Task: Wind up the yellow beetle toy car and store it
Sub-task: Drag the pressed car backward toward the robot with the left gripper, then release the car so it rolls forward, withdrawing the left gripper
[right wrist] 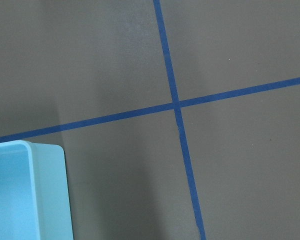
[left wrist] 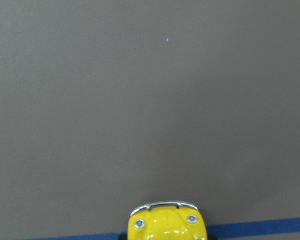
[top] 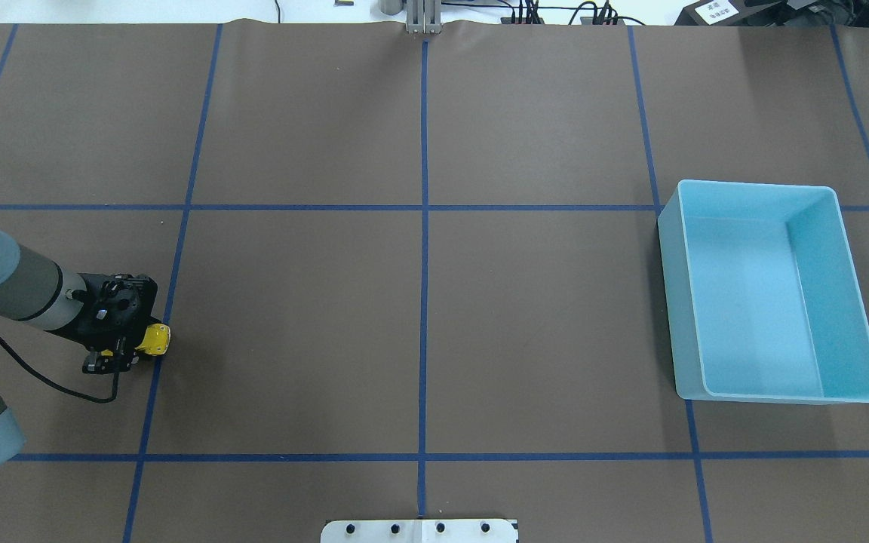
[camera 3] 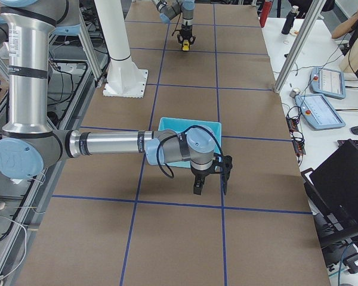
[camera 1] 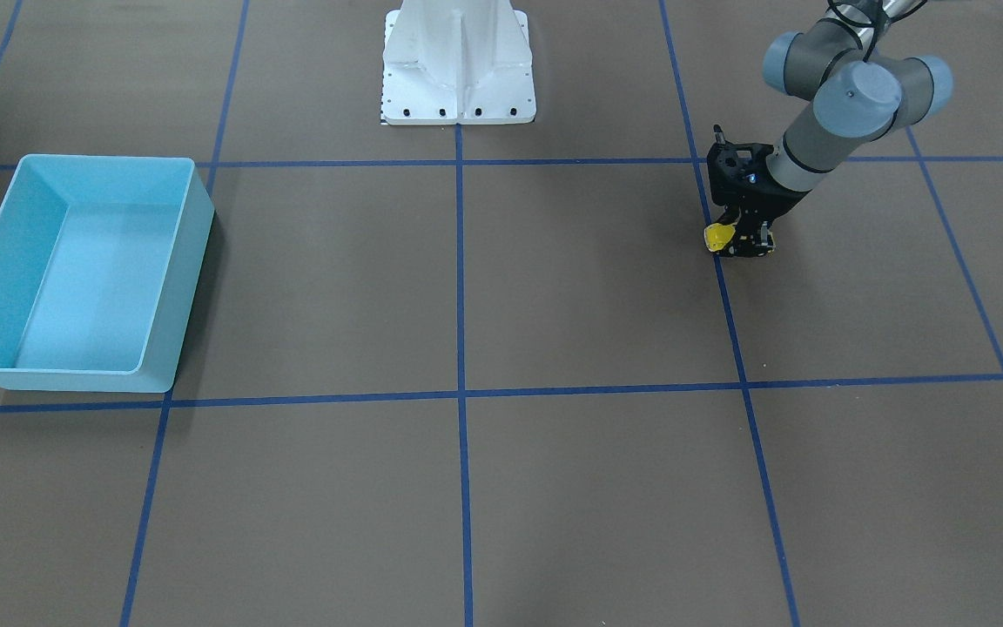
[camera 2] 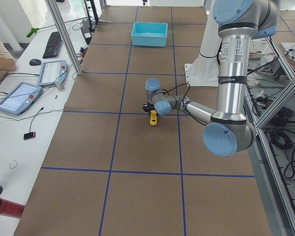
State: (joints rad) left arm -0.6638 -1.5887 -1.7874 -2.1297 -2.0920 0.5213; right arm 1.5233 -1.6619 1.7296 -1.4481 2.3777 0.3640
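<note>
- The left gripper (camera 1: 745,246) is lowered to the table (top: 314,317) at its left end, with the jaws set about the rear of the car (top: 154,338). They press on it.
- The car rests on its wheels across a blue tape line (left wrist: 250,226), and its nose juts out clear of the fingers.
- The step in hand is judged to be the winding. A firm hold on the body sides should be confirmed first, since the glossy shell is likely to slip.
- The wheels should be kept pressed on the mat while the car is drawn straight back along its own axis. If it is lifted or skewed, the wheels would skid and the spring would not be wound.
- The bin (top: 755,184) stands well apart at the right end, so a long carry or a hand-over is to be expected.
- The right gripper (camera 3: 210,185) hangs just beside the bin. Its jaws are open.
</note>
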